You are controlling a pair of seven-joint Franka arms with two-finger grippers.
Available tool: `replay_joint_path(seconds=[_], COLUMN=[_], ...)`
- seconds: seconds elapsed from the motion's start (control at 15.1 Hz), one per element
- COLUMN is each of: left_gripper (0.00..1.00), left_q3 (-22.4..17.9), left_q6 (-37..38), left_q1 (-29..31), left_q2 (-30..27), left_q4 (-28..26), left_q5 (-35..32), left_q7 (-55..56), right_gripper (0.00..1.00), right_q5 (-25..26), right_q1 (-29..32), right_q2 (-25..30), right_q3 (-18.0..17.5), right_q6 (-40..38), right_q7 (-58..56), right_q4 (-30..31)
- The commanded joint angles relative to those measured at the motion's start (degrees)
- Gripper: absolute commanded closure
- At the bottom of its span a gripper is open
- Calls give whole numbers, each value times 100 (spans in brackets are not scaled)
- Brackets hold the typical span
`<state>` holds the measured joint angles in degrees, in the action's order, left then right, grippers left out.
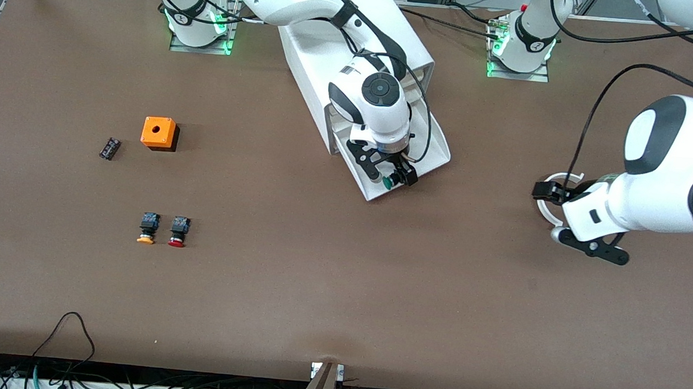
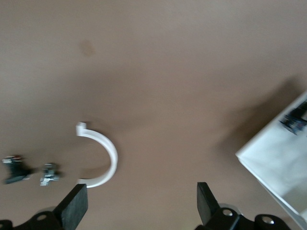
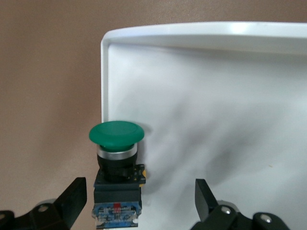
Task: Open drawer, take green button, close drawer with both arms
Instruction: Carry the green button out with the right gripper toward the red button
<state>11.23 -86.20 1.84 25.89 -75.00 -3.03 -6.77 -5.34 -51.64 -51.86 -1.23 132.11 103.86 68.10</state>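
- I find the drawer [image 1: 430, 157] pulled out of the white cabinet [image 1: 306, 60], its tray open toward the front camera.
- The green-capped button [image 1: 388, 182] lies in the drawer at the tray's corner nearest the front camera, close against the side wall.
- My right pincer [image 1: 392, 177] sits down in the drawer, fingers spread wide to either side of the button, gripping nothing.
- My left pincer [image 1: 568, 217] moves over the desk near the left arm's end, fingers wide and empty, above a white half-ring [image 1: 554, 198].
- Orange-capped button [image 1: 148, 229] and red-capped button [image 1: 179, 232] lie side by side toward the right arm's end.
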Motion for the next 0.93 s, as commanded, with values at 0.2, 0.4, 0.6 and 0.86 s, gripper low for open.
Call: replay_joint_path(seconds=[0.2, 0.4, 0.6, 0.86], left_gripper=[0, 0, 0, 0], left_q3=[-33, 19, 107, 388], left_q6=[42, -150, -388, -897], left_q1=[-78, -78, -78, -78], left_q2=[74, 75, 83, 92], left_q4=[337, 319, 126, -278], left_q5=[-251, -206, -206, -198], left_q7=[376, 1579, 2564, 3584], right_gripper=[53, 100, 100, 100], right_q5=[121, 121, 138, 129], right_q1=[-39, -39, -39, 14], right_q2=[-44, -44, -35, 97], right_q3=[44, 44, 44, 88], right_q6=[210, 219, 219, -314], right_q7=[179, 144, 144, 153], right_q4=[-16, -24, -33, -348])
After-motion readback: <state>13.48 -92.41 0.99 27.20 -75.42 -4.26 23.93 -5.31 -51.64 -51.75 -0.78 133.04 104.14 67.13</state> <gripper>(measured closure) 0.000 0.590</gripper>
